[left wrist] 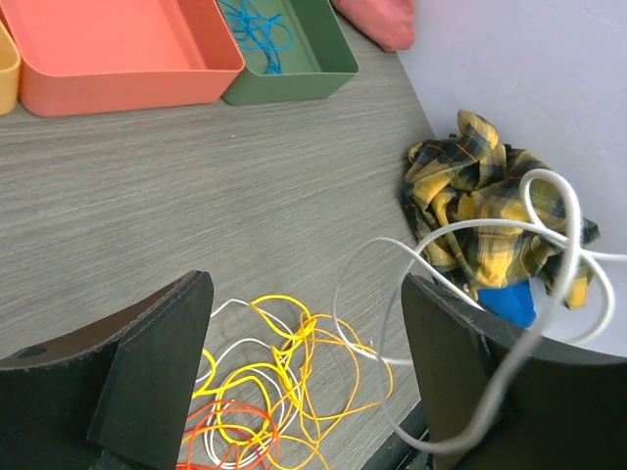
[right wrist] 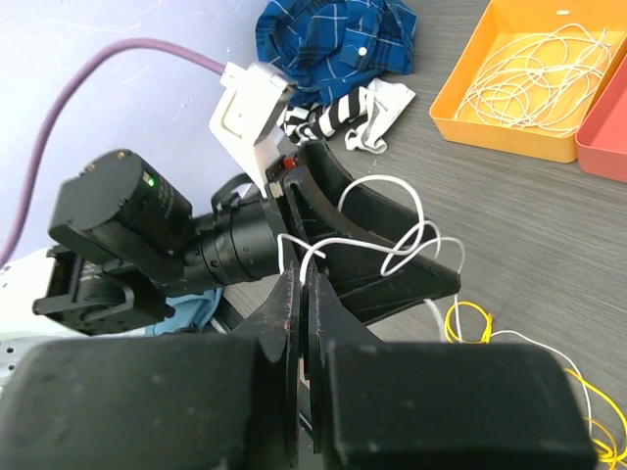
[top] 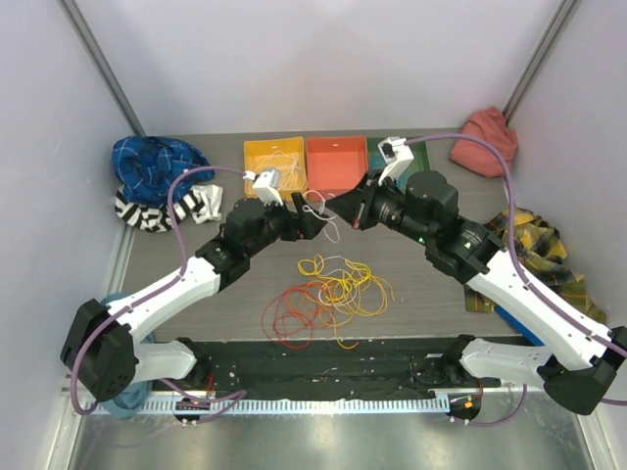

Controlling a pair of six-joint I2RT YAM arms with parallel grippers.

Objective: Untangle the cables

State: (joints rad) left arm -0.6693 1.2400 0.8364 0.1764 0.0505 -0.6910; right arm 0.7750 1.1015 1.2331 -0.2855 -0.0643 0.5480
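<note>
A loose tangle of yellow, orange and red cables lies on the grey table in front of both arms; it also shows in the left wrist view. My right gripper is shut on a thin white cable, held above the table. The white cable loops between the two grippers. My left gripper is open with its jaws wide apart above the tangle. The white cable is draped over its right finger and trails down toward the tangle.
At the back stand a yellow tray with white cables, an empty orange tray and a green tray with a blue cable. Cloths lie around: blue, striped, pink, yellow plaid.
</note>
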